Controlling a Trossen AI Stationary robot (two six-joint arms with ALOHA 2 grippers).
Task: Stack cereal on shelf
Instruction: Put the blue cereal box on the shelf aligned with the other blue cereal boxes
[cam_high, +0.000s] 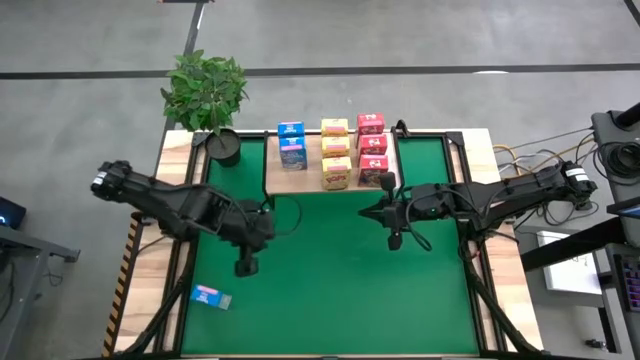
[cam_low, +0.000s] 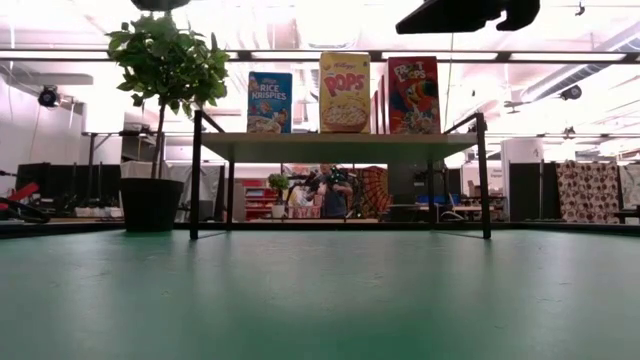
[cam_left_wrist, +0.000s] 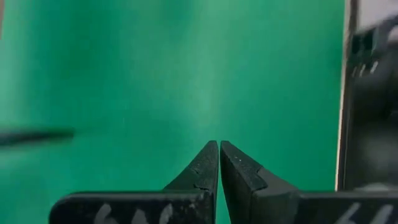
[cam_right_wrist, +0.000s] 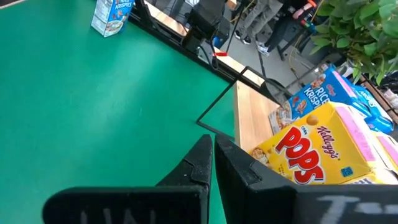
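Green bench (cam_high: 330, 290) is hosting two clenched, empty end effectors, left (cam_high: 246, 266) and right (cam_high: 394, 240), while one blue cereal box (cam_high: 211, 297) is lying apart from the shelf (cam_high: 305, 178).

A grey concrete floor (cam_high: 400, 40) surrounds the pale wooden table (cam_high: 505, 305) topped with a green mat (cam_high: 330, 290). A leafy green plant in a black pot (cam_high: 208, 95) stands at the table's far left corner. Beyond, the room is a bright open hall under a white ceiling with long beams (cam_low: 300, 52). Dark cabinets (cam_low: 70, 185) line the left side, and a patterned curtain (cam_low: 588, 192) hangs at the right.
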